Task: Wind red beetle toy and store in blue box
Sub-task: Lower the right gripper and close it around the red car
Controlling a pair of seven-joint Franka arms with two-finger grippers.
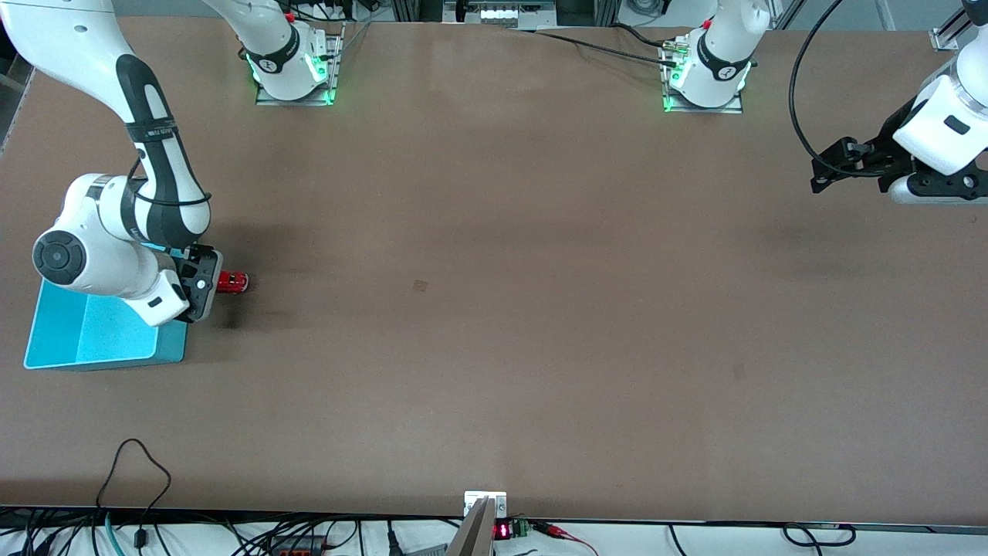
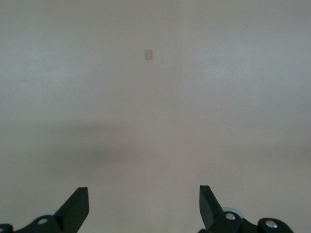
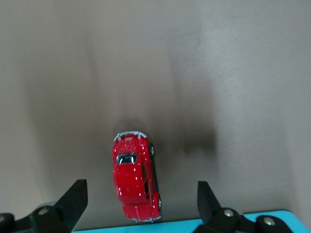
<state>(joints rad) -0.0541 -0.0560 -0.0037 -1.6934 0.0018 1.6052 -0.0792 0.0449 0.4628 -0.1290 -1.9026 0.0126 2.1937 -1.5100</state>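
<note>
Currently: red beetle toy [image 3: 135,180] on table just outside blue box [image 1: 93,333], not stored | right gripper [image 3: 138,201] spread wide above it, empty | left gripper [image 2: 144,206] parted, empty, waiting over bare table.

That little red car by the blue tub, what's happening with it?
The tiny glossy red toy car sits on the brown table, just beside the light blue plastic box at the right arm's end. The right end effector hovers over the car with its fingers open, gripping nothing. The left end effector waits, open, above bare table at the left arm's end. The car is not in the box yet.
</note>
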